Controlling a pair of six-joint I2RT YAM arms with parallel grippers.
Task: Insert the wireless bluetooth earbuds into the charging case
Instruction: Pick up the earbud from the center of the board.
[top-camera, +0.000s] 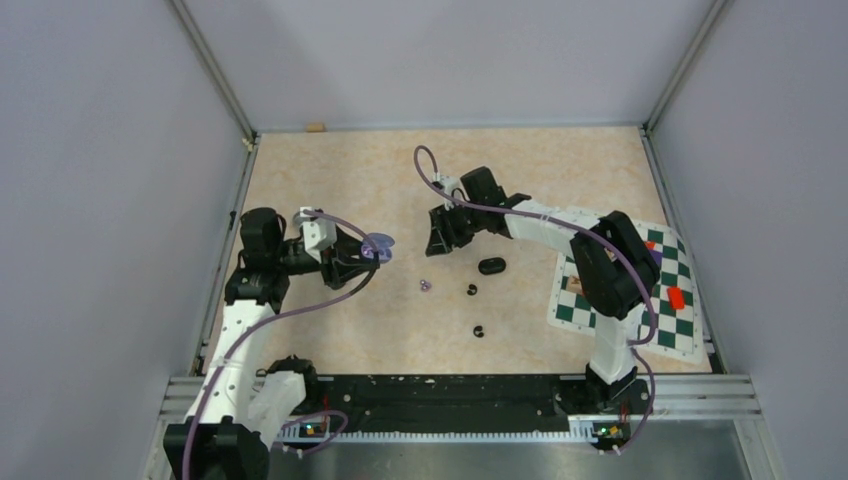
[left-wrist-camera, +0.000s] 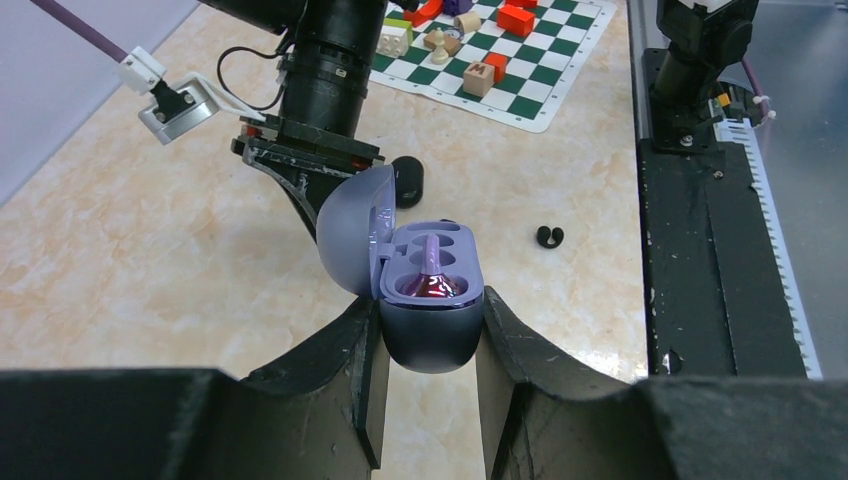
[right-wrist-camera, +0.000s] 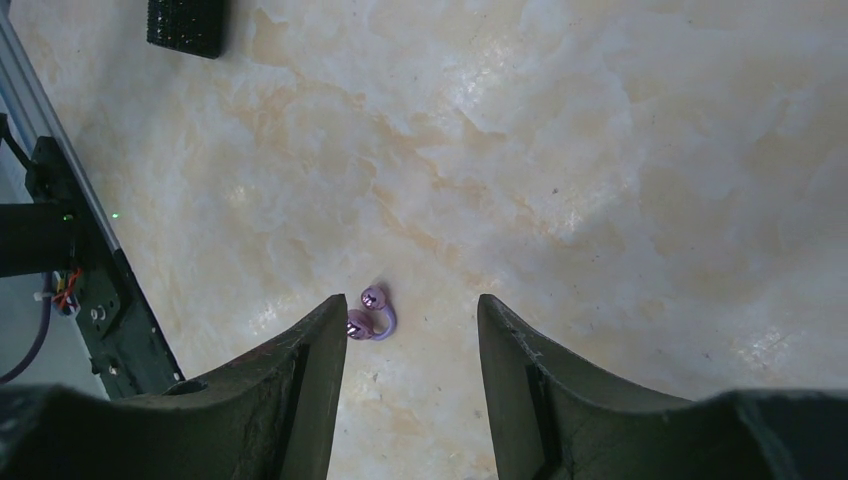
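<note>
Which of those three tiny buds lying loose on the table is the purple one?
The leftmost earbud. It is pale purple; the two to its right, the farther earbud and the nearer earbud, are black.

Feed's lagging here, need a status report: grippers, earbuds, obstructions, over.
Left gripper shut on purple case, lid open, one seated earbud inside. Right gripper open, aimed at loose purple earbud on table. Nothing blocking it.

Top camera: high behind the arms, looking steeply down over the whole bench. Left wrist camera: close behind the left hand, facing the checkered mat, shared with the top view's right. Right wrist camera: close, downward, probably mid-bench.
</note>
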